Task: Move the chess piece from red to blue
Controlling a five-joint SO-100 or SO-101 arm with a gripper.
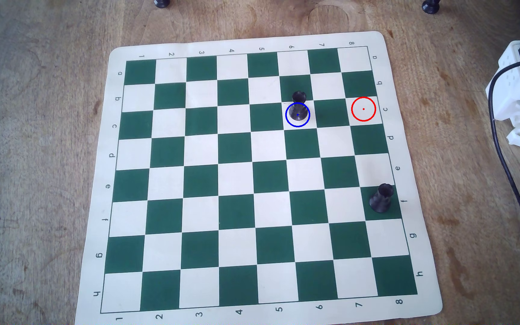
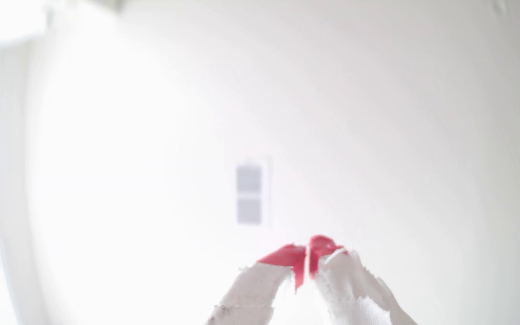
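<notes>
Seeing our red-tipped white gripper (image 2: 307,261) clenched empty, we judge only jostling could topple the small black chess piece (image 1: 298,107) inside the thin blue circle (image 1: 286,119).

A worn wooden table (image 1: 33,140) in the overhead view; the wrist view shows a bright white ceiling (image 2: 408,125).

Stout black piece (image 1: 381,198) on chessboard (image 1: 190,175), wooden table (image 1: 33,125).

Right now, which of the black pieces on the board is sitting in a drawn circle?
The slim chess piece with the flat-topped head: its base sits inside the blue circle. The stouter notched-crown piece stands on an unmarked green square, and the red circle is empty.
</notes>
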